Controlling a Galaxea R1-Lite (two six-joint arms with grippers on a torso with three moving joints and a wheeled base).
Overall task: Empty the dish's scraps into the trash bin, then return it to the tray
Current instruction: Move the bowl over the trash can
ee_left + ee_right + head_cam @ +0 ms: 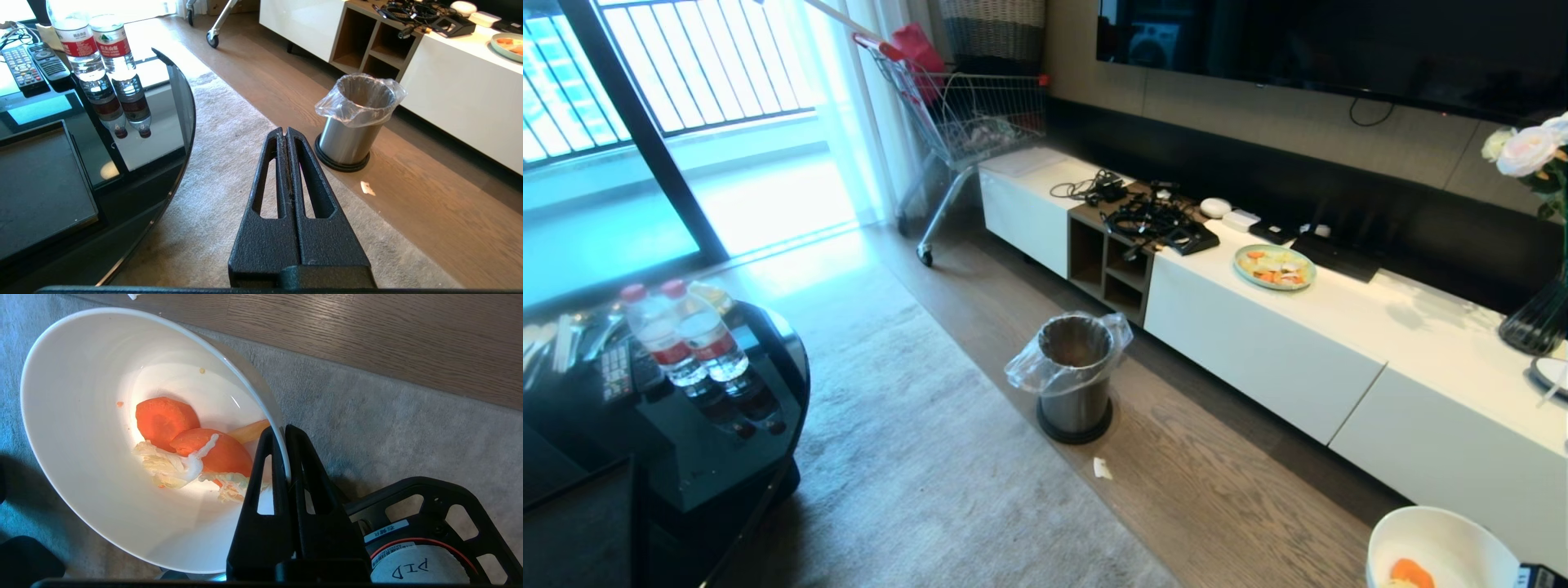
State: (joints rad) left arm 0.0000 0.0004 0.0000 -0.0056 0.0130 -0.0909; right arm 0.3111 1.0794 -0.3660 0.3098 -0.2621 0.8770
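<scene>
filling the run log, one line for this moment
right gripper: shut on bowl rim | scraps: in bowl | bin: ahead, apart | left gripper: shut, empty

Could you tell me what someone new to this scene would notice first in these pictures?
Probably the white dish, pinched by its rim in the right gripper over the carpet, with the orange and pale scraps still inside. Next, the steel trash bin with its clear liner, standing on the wood floor in front of the long white cabinet. The left gripper hangs idle, jaws together.

Sunlit room: wood floor point(1225, 482), grey rug point(915, 457), long white media cabinet point(1339, 359) under dark wall-mounted TV point(1339, 41), balcony window point(670, 73), shopping cart point(964, 114), round black glass table point(686, 457).
</scene>
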